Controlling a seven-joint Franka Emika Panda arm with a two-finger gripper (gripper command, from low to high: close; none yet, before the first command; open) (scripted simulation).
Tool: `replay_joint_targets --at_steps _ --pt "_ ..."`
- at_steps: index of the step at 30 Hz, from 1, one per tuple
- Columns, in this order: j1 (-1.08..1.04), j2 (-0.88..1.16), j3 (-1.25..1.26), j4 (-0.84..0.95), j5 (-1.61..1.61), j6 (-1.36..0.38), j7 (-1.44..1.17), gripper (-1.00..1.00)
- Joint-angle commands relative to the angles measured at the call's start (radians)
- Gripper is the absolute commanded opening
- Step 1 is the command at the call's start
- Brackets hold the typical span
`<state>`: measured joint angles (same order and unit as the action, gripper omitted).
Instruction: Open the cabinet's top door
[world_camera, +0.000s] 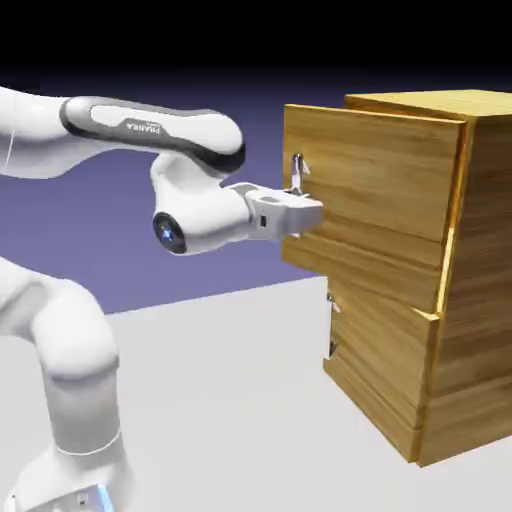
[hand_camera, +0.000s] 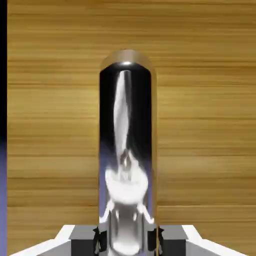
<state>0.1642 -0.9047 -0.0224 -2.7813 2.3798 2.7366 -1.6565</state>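
Note:
The golden-brown wooden cabinet (world_camera: 470, 300) stands at the right of the exterior view. Its top door (world_camera: 380, 180) stands pulled out from the cabinet's front, ahead of the lower door (world_camera: 385, 350), which lies flush. My gripper (world_camera: 300, 205) is at the top door's silver handle (world_camera: 297, 172), near the door's left edge, and is shut on it. In the hand view the shiny metal handle (hand_camera: 127, 140) fills the middle, upright, with wood grain of the top door (hand_camera: 200, 125) behind it. A grey fingertip (hand_camera: 82, 239) shows low on either side of the handle, pressed close to it.
The lower door's small handle (world_camera: 331, 325) sticks out below my hand. The pale table (world_camera: 230, 400) stretches in front of the cabinet. My white arm reaches in from the left, with the elbow high.

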Motion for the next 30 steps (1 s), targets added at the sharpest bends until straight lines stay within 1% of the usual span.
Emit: replay_joint_targets --at_steps 1,9,17,23,30 --pt "0.018 -0.018 -0.025 -0.011 -0.042 0.001 0.022 -1.00" --pt "0.118 -0.158 -0.195 -0.092 -0.390 -0.003 0.215 -1.00" --pt "0.114 -0.276 -0.321 -0.157 -0.738 -0.076 0.432 -1.00" --pt "0.034 -0.328 -0.428 -0.181 -0.999 -0.236 0.574 -1.00" --pt "-0.055 -0.317 -0.625 -0.131 -1.296 -0.521 0.665 -1.00"
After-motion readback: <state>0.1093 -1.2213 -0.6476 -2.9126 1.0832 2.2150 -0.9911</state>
